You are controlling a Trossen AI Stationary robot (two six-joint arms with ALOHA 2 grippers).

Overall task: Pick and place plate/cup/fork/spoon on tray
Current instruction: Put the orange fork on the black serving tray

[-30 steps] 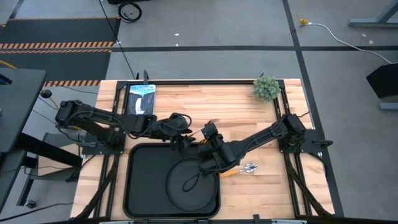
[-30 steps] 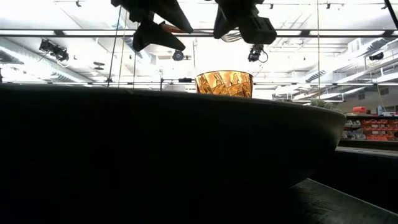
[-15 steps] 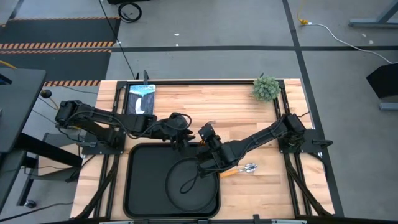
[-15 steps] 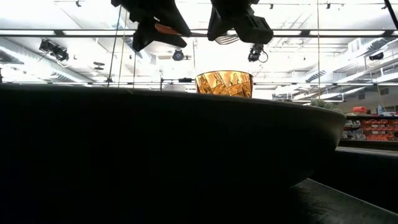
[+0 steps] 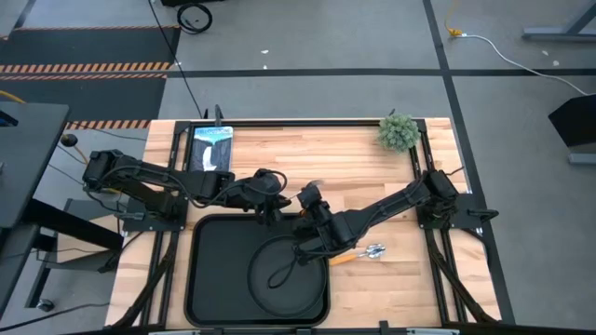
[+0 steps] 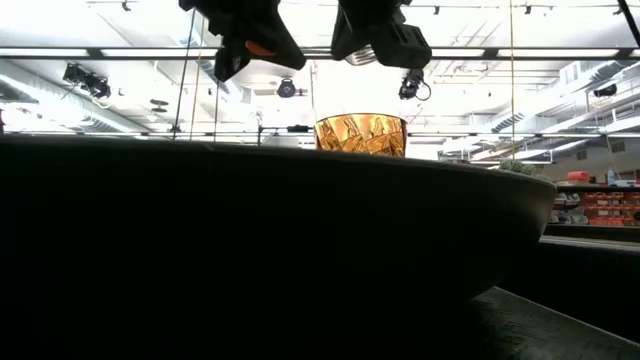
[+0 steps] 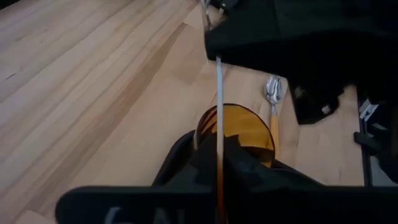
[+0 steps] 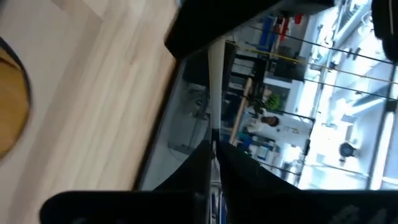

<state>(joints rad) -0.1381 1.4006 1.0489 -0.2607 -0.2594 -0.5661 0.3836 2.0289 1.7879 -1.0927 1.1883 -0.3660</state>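
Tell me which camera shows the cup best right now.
The low view: the cup shows its upper part unobstructed. The left wrist view shows it partly hidden by the left gripper. The right wrist view catches only an edge, and in the high view the arms cover it.

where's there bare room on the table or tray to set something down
Bare wood lies between the tablet and the plant, and right of the spoon. The tray is bare left of the plate. It is crowded where both grippers meet over the cup at the tray's far edge.
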